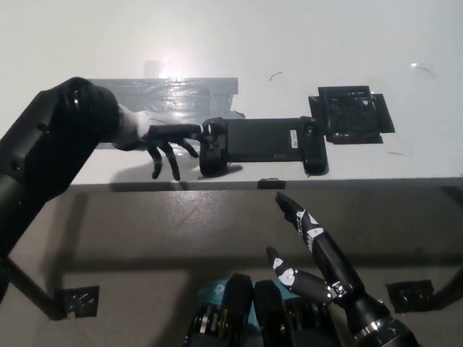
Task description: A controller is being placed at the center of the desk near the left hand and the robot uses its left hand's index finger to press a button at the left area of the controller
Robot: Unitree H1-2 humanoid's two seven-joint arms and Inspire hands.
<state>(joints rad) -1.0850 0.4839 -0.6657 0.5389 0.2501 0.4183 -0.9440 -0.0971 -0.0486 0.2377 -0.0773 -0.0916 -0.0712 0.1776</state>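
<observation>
Head view: controller (260,145) lies near the desk (289,43) front edge.
Left hand (163,141): fingers spread, grasping nothing, one extended onto the controller's left end to press.
Right hand (318,253): released, resting below.

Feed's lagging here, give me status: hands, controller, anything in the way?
Left hand on the desk, one finger stretched onto the controller at its left end. Right hand open, below the desk edge. Nothing between hand and controller.

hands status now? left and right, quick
Left hand: holds nothing, one finger out on the controller's left end.
Right hand: open, empty, below the desk edge.
</observation>
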